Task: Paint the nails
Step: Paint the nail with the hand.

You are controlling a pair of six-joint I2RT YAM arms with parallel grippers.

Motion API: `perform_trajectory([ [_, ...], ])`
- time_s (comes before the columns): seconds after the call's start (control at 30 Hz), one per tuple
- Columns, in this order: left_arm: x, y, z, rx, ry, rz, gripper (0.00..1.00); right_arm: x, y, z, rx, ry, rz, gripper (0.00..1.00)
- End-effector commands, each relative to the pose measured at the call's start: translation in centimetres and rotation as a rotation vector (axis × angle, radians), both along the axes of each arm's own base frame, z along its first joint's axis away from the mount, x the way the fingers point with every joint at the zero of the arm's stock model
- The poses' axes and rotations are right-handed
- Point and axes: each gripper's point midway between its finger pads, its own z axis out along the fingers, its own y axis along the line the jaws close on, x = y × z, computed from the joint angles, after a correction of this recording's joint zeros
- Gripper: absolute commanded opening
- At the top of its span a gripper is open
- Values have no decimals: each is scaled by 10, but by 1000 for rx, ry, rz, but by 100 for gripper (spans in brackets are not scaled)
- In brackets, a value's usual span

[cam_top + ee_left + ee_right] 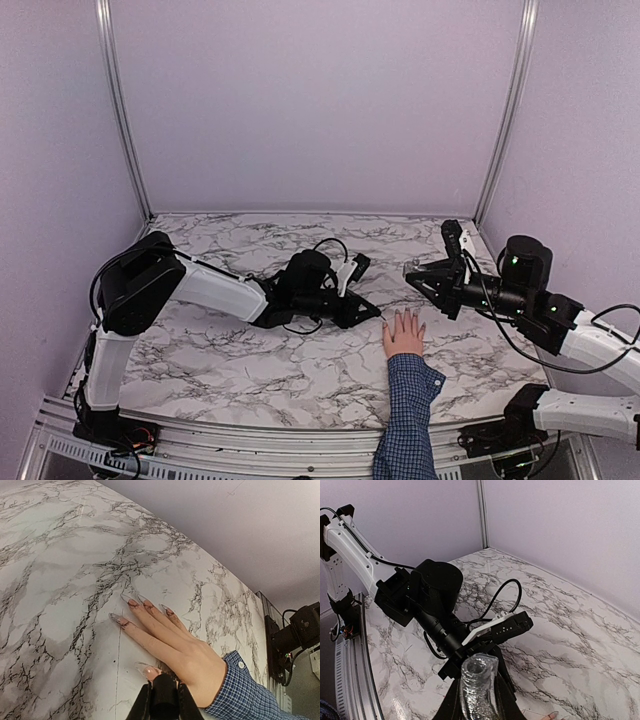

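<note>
Where the nails are: the nails (131, 601) sit at the fingertips of a pale hand (190, 660) that lies palm down on the marble tabletop (60, 580), right of centre, fingers spread and pointing away from the near edge.
Look of the nails: long, pointed and pinkish-clear in the left wrist view; too small to make out from above.
Thumbnail: the thumbnail (148, 670) lies just ahead of the left jaws.
Sleeve: a blue checked sleeve (408, 400) comes in over the near edge and ends at the wrist.
Left arm: the left arm (220, 290) stretches low across the tabletop, its tip just left of the hand.
Left jaws: narrow, clamped on a small dark cap (164, 692) held just beside the thumb; I cannot tell whether anything under the cap touches the skin.
Right arm: the right arm (590, 345) reaches in from the right, its tip beyond the fingertips and apart from them.
Right jaws: closed on a small grey glittery bottle (477, 677), whose open neck points up.
Surroundings: pale lilac walls (320, 100) on three sides.
</note>
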Motion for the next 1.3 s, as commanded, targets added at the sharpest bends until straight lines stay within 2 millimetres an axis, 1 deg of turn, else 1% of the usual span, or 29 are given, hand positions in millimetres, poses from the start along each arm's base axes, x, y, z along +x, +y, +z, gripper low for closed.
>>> perform_trajectory([
  [0.0, 4, -7, 1, -18, -7, 12, 0, 1, -2, 15, 31, -39, -8, 0],
  [0.1, 3, -6, -1, -14, -4, 13, 0, 1, -2, 15, 31, -39, -8, 0],
  [0.27, -2, -2, -10, 5, 5, 14, 0, 2, -2, 15, 29, -38, -10, 0],
  [0.5, -4, -5, -10, 4, 10, 13, 0, 2, -2, 14, 29, -37, -9, 0],
  [0.77, -3, -2, -15, 18, 18, 38, 0, 1, -2, 14, 30, -36, -7, 0],
  [1.0, -1, -1, -16, 20, 15, 52, 0, 1, -2, 14, 30, -35, -8, 0],
  [1.27, -3, -2, -23, 28, 34, 46, 0, 2, -2, 14, 31, -37, -9, 0],
])
